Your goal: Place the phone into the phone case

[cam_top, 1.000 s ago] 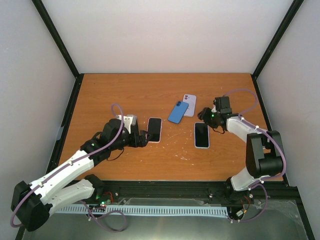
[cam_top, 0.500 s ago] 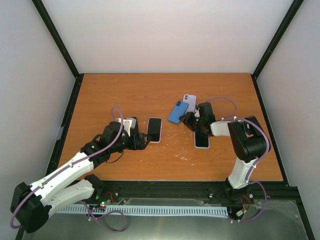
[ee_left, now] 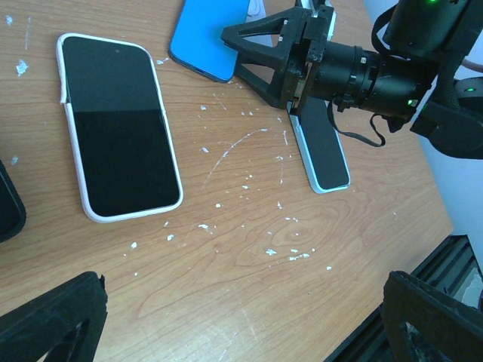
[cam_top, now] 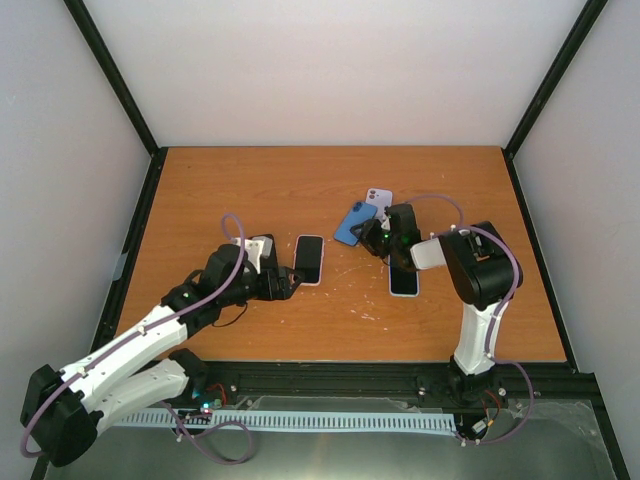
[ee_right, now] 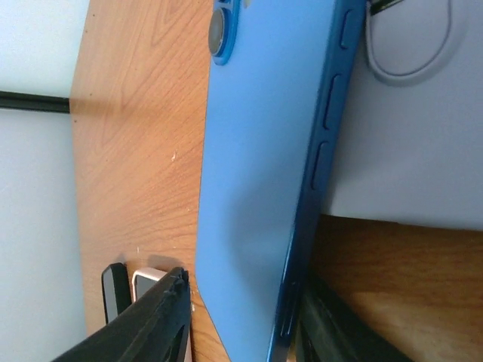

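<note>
Lying back-up, the slim blue rectangular phone (cam_top: pixel 349 226) is touching a lilac slab (cam_top: pixel 379 198), phone or case unclear. The right gripper (cam_top: pixel 368 232) is straddling its near end; whether pinching, I cannot tell. Left of it a white-cased dark-screened phone (cam_top: pixel 309 259) is facing the wide-spread left gripper (cam_top: pixel 287 281); nearer, the right arm (cam_top: pixel 470 265) is half hiding a pale-rimmed handset (cam_top: pixel 403 283).

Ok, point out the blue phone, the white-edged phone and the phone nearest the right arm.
blue phone (ee_right: pixel 264 166): right wrist view, on its flat back.
white-edged phone (ee_left: pixel 121 128): left wrist view, middle of its dark screen.
phone nearest the right arm (ee_left: pixel 324 151): left wrist view, uncovered part of its screen.
</note>
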